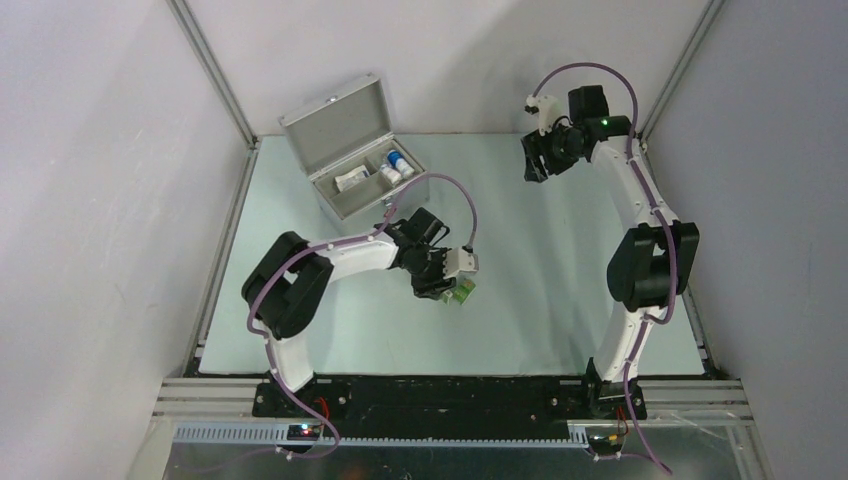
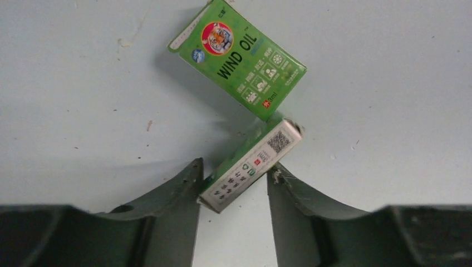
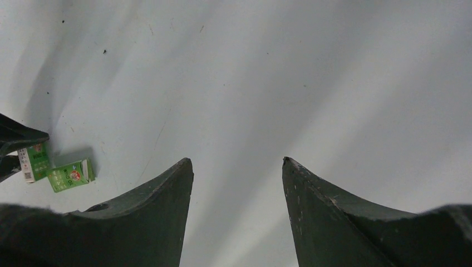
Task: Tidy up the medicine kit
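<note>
Lying pale between white walls (image 1: 100, 150), the table (image 1: 560, 260); left pincer (image 2: 235, 166) closing on a box (image 2: 251, 164), right pincer (image 3: 236, 161) spread.

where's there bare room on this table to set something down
Bare table runs between the left gripper and the right arm, and from the medicine kit across to the right gripper. Crowded: around the kit, and mid-table where the left gripper straddles one of two green boxes.
</note>
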Robot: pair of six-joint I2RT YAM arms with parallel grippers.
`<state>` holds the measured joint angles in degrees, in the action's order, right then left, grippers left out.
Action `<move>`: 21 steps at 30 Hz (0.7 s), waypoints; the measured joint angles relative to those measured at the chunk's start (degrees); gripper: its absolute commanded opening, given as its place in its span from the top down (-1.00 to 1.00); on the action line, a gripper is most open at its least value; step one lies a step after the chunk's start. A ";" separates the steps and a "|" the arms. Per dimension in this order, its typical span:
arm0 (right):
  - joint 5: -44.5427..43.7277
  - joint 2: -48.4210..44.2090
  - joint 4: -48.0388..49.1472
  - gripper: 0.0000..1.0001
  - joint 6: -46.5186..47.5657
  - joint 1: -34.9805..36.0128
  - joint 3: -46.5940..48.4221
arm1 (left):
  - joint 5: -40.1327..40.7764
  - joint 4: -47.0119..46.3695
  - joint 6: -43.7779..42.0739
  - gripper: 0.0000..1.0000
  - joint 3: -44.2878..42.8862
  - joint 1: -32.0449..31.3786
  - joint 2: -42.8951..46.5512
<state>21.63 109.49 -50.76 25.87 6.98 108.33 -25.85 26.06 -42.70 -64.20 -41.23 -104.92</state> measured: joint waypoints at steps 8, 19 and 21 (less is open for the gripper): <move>1.09 0.00 -0.04 -0.28 -0.85 -0.20 0.00 | -3.10 -0.79 3.56 0.48 0.02 0.26 0.11; 0.76 0.07 0.02 -0.28 -0.66 -0.20 0.46 | -7.30 0.22 8.15 0.61 -1.75 9.25 9.62; 0.15 0.37 0.00 -0.28 -0.37 -0.17 0.76 | -7.41 0.28 9.38 0.61 -3.19 12.35 11.17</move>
<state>21.78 109.86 -50.76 25.50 6.81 109.10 -33.26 26.35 -33.32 -67.40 -28.88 -93.76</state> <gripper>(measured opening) 0.642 0.222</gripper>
